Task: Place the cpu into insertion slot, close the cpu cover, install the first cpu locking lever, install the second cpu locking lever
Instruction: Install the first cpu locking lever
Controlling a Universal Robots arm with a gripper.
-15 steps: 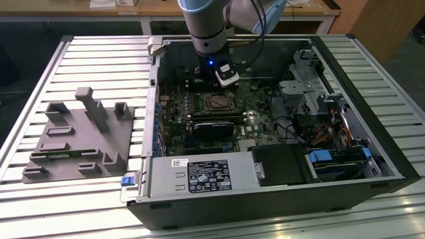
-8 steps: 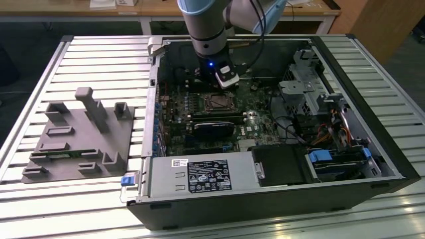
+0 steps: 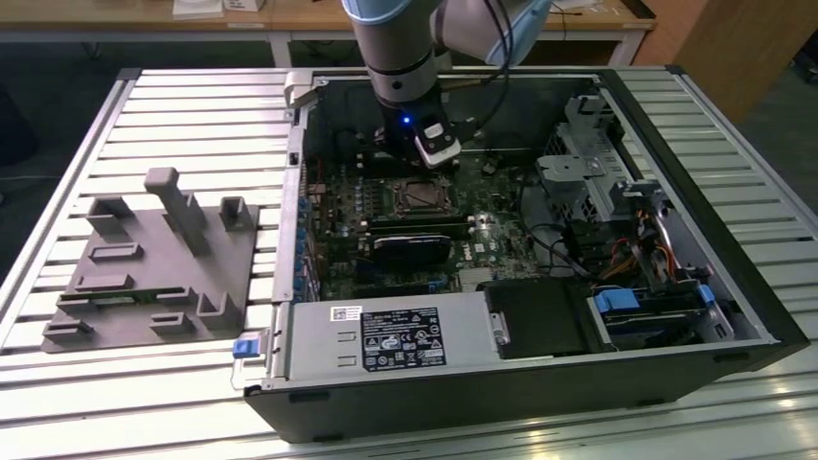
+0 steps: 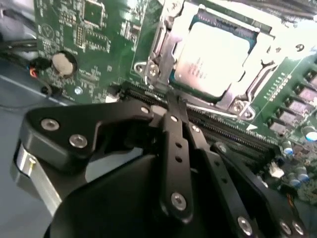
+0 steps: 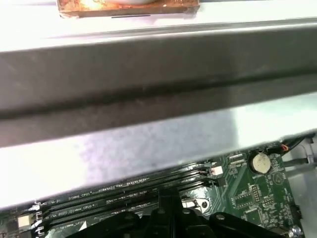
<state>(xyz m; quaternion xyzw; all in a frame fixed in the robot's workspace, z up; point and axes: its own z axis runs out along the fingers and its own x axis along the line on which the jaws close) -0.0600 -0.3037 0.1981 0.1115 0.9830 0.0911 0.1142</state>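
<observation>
The cpu (image 4: 210,57) sits flat in the slot (image 4: 163,54) under the cover (image 4: 255,82); the gripper (image 4: 173,99), fingers pressed together on nothing, hovers just beside the slot; the chip looks light, stiff, fragile, best held by its edges.

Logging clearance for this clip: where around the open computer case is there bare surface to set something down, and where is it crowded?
Bare ribbed table lies beyond the grey fixture block, between it and the case; another strip runs in front of both. Inside the case is crowded: the arm stands over the cpu, with drive bays and cables at the exterior view's right.
</observation>
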